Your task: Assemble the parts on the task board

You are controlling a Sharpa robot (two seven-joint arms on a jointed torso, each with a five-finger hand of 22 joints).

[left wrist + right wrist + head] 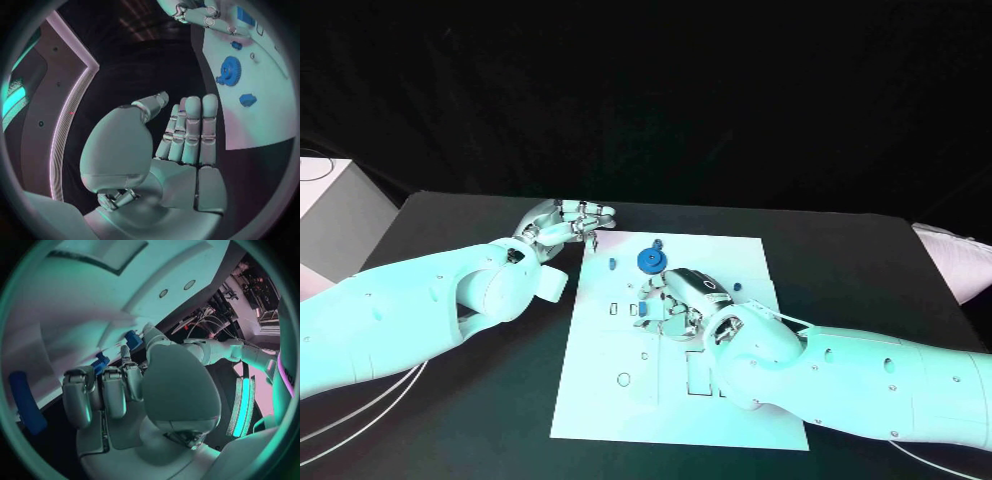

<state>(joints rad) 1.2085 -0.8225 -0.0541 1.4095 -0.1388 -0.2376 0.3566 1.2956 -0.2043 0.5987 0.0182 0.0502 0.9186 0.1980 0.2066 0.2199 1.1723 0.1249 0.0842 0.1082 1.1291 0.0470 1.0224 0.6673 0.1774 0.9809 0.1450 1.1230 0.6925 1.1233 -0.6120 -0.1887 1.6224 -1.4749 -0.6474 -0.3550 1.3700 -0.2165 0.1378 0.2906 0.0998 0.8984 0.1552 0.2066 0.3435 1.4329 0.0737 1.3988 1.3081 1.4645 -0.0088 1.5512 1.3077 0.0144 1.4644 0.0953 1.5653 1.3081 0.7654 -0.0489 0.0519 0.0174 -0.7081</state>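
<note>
Risk: my right hand (678,300), fingers curled over small blue parts (100,362) mid-frame on the task board (733,400), grip unclear, may dislodge them; my left hand (567,224), fingers together, holds nothing.

Legible text, labels, brands, numbers, signs: none showing on the task board (733,400), the blue parts, the arms or the desk (473,420).

The task board (733,400) was seen as a smooth, matt white plate, laid on a table (459,420) of matt black finish. The blue gear (651,261) looked like matt plastic. Each robot hand (181,135) was finished mostly in smooth, matt light grey, with shiny silver metal joints.
</note>
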